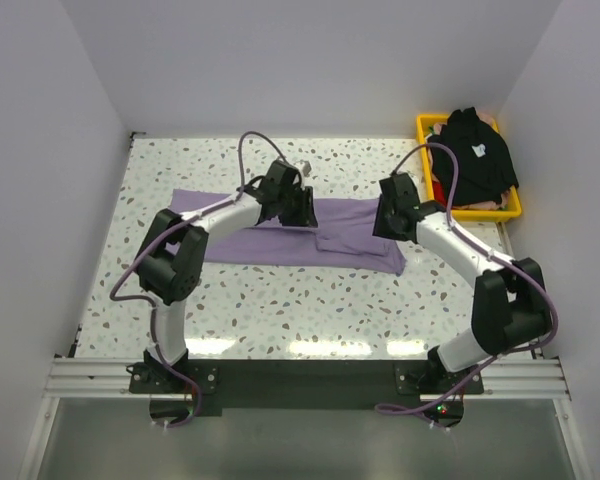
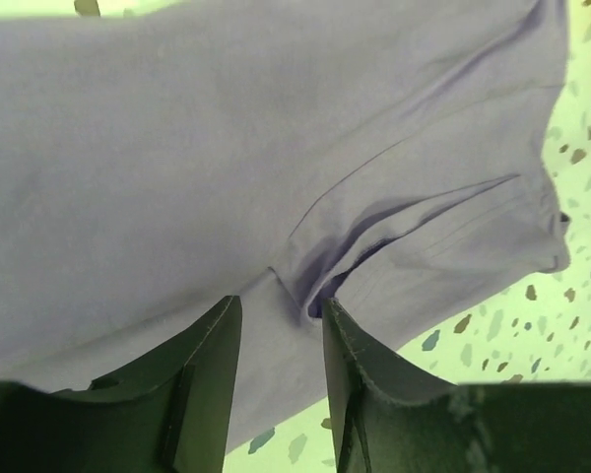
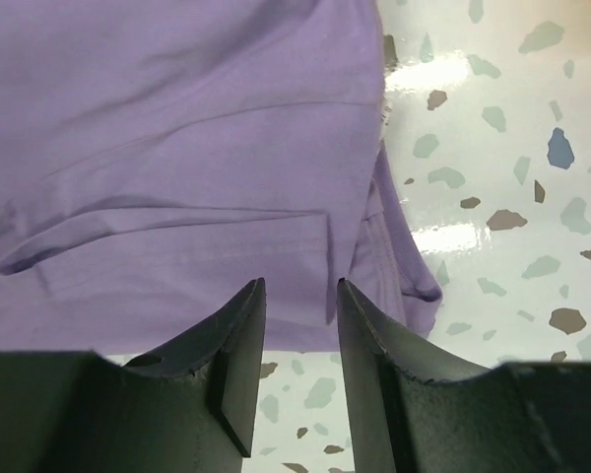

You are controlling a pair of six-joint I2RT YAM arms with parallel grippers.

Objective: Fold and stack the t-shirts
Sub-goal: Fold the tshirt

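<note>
The lavender-purple t-shirt [image 1: 348,220] lies flat as a long folded strip across the middle of the speckled table. My left gripper [image 1: 300,207] is low over its middle. In the left wrist view it [image 2: 281,302] is open, with the shirt's [image 2: 227,148] edge and a sleeve fold lying between the fingers. My right gripper [image 1: 387,215] is at the shirt's right end. In the right wrist view it [image 3: 299,284] is open, just above the shirt's [image 3: 177,148] hem. The black t-shirt [image 1: 475,155] with a small white mark is heaped in the basket.
The yellow plastic basket [image 1: 510,212] stands at the back right corner, with other clothes under the black shirt. A small pale object [image 1: 305,165] lies behind the left gripper. White walls close the table [image 1: 280,300] at the back and both sides.
</note>
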